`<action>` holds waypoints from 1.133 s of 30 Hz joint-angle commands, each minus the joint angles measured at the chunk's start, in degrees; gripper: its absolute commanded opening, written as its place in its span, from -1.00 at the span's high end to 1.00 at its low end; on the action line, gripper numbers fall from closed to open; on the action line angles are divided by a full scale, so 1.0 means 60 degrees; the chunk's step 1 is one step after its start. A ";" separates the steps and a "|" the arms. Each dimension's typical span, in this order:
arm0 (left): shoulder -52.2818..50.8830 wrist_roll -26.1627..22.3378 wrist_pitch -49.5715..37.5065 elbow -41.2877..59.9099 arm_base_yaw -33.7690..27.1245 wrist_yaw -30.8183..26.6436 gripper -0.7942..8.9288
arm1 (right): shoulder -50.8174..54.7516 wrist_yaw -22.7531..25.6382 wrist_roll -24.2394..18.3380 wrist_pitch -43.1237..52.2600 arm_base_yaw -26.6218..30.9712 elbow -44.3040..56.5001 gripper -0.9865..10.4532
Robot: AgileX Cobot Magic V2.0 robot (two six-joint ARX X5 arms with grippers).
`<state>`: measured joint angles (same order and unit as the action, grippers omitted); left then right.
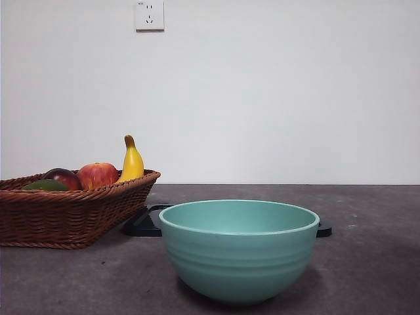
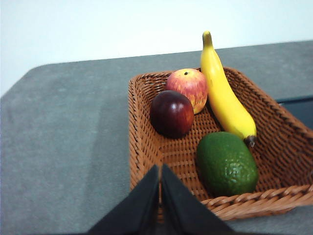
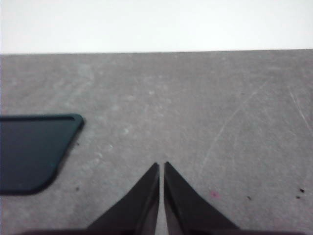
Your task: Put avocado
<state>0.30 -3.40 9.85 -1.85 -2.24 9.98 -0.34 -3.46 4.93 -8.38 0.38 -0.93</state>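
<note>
The avocado [image 2: 227, 164] is a dark green oval fruit lying in a brown wicker basket [image 2: 142, 147]. In the front view only its top [image 1: 44, 186] shows over the basket rim [image 1: 65, 216] at the far left. My left gripper [image 2: 160, 169] is shut and empty, above the basket's near edge, beside the avocado and apart from it. My right gripper [image 3: 161, 165] is shut and empty over bare grey table. Neither arm shows in the front view.
The basket also holds a dark red-purple fruit [image 2: 171, 113], a red apple [image 2: 188, 87] and a banana [image 2: 223, 95]. A teal bowl [image 1: 239, 248] stands front and centre on the table. A flat dark tray [image 1: 146, 222] lies behind it, also in the right wrist view [image 3: 32, 152].
</note>
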 commanded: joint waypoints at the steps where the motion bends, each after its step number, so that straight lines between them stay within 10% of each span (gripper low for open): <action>1: -0.0018 0.1432 0.0073 0.0193 -0.0025 -0.0011 0.82 | 0.0022 -0.0131 0.0484 0.0109 0.0004 0.0044 0.81; 15: -0.0011 0.4736 0.0484 -0.0273 -0.0025 -0.0007 0.82 | 0.0015 -0.0597 0.2142 0.0025 0.0004 -0.0641 0.82; 28: 0.1668 0.4586 0.2076 -0.2703 -0.0025 0.0903 0.82 | -0.1934 -0.1497 0.1934 -0.1519 -0.0007 -0.3461 0.82; 34: 0.3388 0.3279 0.3395 -0.4284 0.0000 0.1945 0.82 | -0.3912 -0.2816 0.0933 -0.3158 -0.0076 -0.5366 0.82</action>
<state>19.25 20.23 29.91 -25.80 -2.24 20.84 -22.17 -19.40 13.43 -26.55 0.19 -31.38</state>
